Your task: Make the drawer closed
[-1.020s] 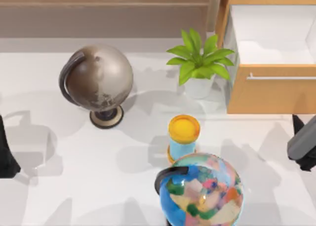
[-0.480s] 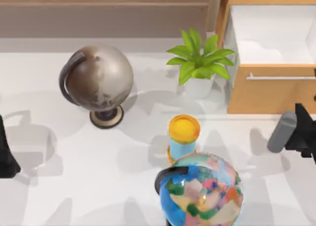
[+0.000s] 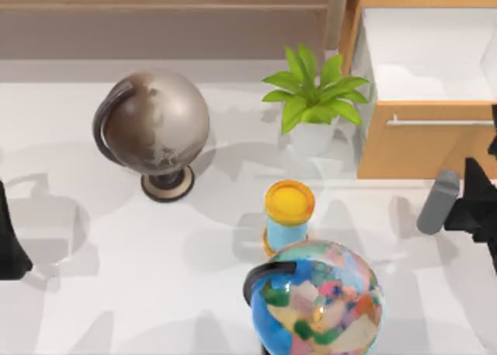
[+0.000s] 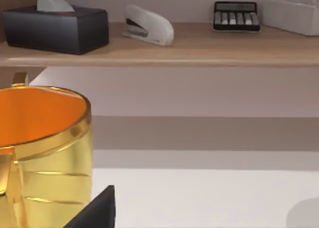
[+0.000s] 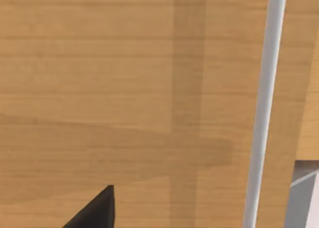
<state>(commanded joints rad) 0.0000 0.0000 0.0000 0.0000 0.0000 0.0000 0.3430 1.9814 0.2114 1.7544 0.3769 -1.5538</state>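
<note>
The drawer [image 3: 423, 149] stands pulled open at the table's back right, with its white inside showing behind a light wooden front and a thin silver handle [image 3: 439, 123]. My right gripper [image 3: 475, 187] hovers just in front of that front, near its right end. In the right wrist view the wooden front [image 5: 124, 88] is very close, and the silver bar handle [image 5: 264, 108] runs across it. My left gripper [image 3: 8, 242] stays parked at the table's left edge.
A grey globe [image 3: 155, 126] stands back left, and a potted plant [image 3: 314, 99] sits right beside the drawer. A yellow-topped blue cylinder [image 3: 289, 211] and a colourful globe [image 3: 318, 297] stand front centre. A gold cup [image 4: 42, 148] is close to the left wrist camera.
My right arm has come in from the right edge and moved up toward the drawer front. The drawer, the globes and the left arm have not moved.
</note>
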